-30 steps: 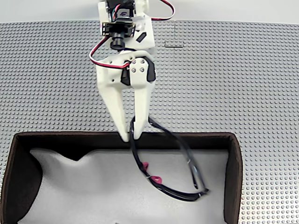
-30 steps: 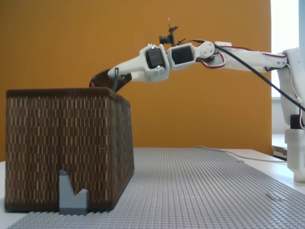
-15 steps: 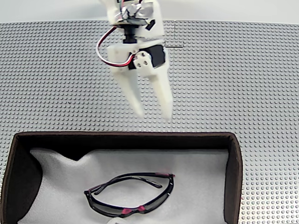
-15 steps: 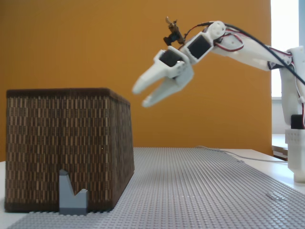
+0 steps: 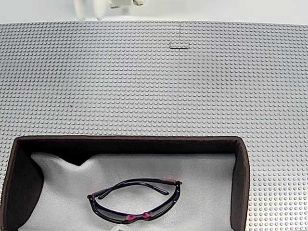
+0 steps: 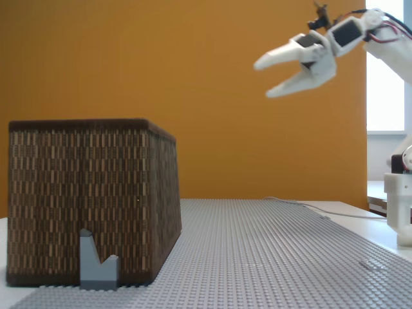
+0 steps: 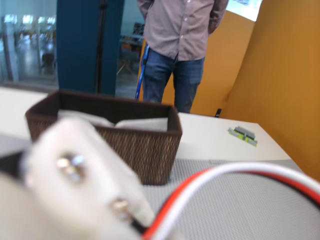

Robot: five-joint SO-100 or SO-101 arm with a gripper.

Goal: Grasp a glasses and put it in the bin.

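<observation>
Glossy black plastic frames the glasses, dark lenses catching a faint sheen, with small magenta accents at the bridge. They lie on the white, lumpy, matt foam lining of the bin, whose outer walls show a coarse brown woven texture. The bench is a matt grey studded plastic baseplate. The claw, raised with its fingers spread, is smooth white plastic. A person's shirt looks like soft cloth over blue denim.
</observation>
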